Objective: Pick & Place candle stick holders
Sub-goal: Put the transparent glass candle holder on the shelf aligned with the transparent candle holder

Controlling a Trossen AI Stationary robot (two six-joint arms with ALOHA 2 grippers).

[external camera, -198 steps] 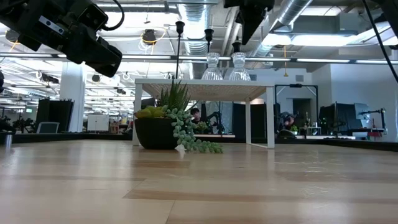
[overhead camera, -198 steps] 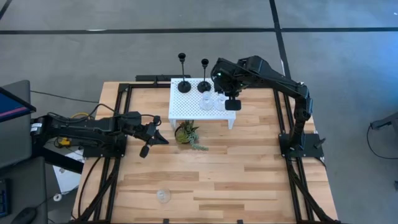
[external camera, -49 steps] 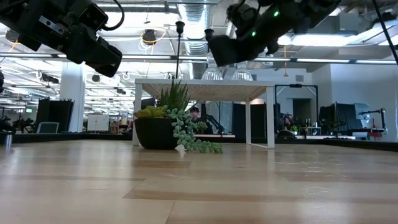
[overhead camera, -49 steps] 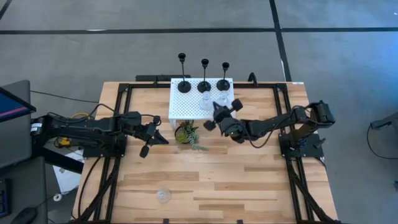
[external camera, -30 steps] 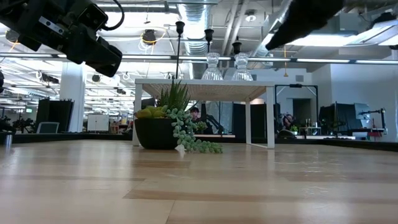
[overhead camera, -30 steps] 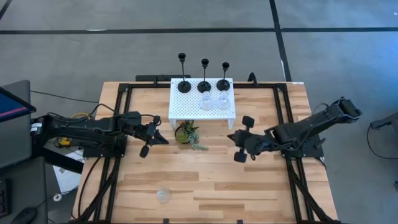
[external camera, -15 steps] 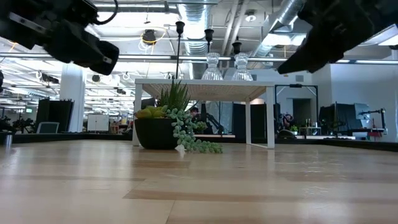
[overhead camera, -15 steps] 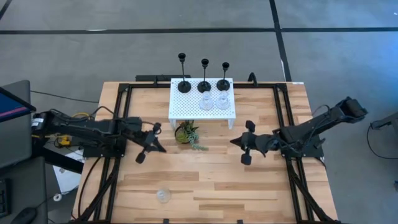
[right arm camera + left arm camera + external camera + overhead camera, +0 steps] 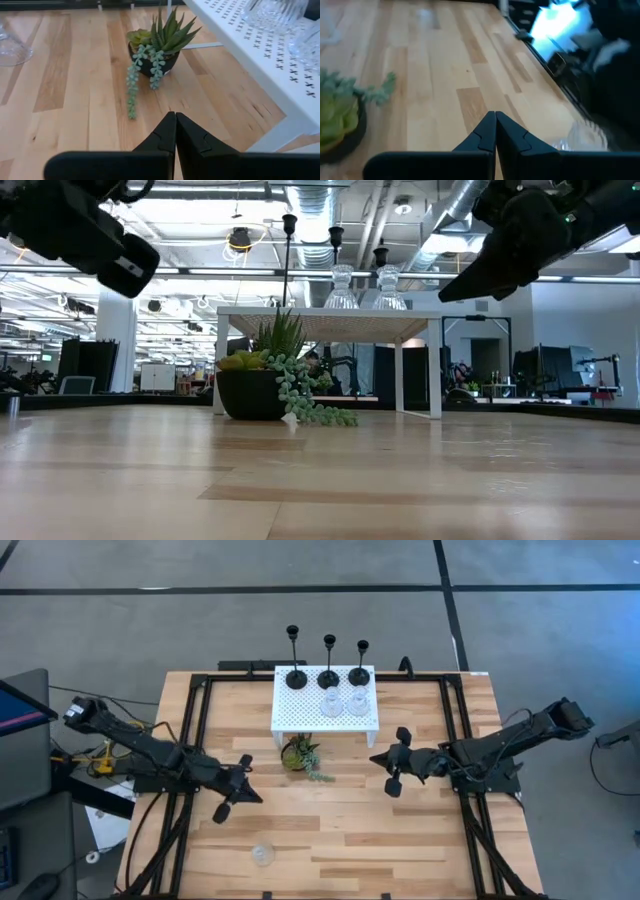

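Three black candle stick holders (image 9: 295,675) (image 9: 328,674) (image 9: 359,672) stand by their round bases along the far edge of the white perforated stand (image 9: 300,715). Two clear glass holders (image 9: 329,705) (image 9: 356,703) stand in front of them. The third glass holder (image 9: 262,855) stands on the table near the front edge and also shows in the left wrist view (image 9: 585,139). My left gripper (image 9: 235,793) is shut and empty above the table, between the plant and that glass holder. My right gripper (image 9: 388,762) is shut and empty, right of the stand's front right leg.
A small green potted plant (image 9: 300,754) stands on the table just in front of the stand, trailing toward the right. Black frame rails (image 9: 190,740) run along both sides of the table. Open tabletop (image 9: 350,830) lies in front of the plant.
My left gripper has gone toward the table's near edge, away from the plant and closer to the lone glass holder. My right gripper has moved from over the stand's right end to right of the stand and sunk clearly lower. The right glass holder on the stand has moved slightly right.
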